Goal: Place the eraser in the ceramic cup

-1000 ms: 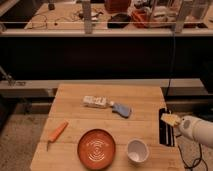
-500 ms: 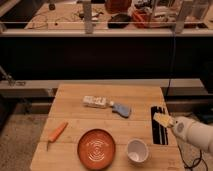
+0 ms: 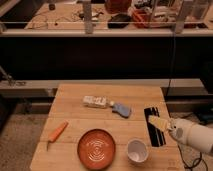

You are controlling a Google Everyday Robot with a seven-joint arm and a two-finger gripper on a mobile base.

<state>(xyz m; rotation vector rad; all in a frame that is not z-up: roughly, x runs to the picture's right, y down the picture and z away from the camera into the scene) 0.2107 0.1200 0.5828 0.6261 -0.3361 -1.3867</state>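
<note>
Risk: off-centre pinch lets long flat black eraser (image 3: 156, 136) pivot, miss small white ceramic cup (image 3: 137, 151) nearby. Now pincer (image 3: 161, 123) holds eraser up over wooden table (image 3: 75, 100); opening: cannot tell.

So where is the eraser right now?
In the camera view the eraser is up in the air over the right part of the table, just right of the ceramic cup, held by the gripper.

hand (image 3: 158, 122) holding up eraser (image 3: 158, 138), right of ceramic cup (image 3: 137, 150)
</note>
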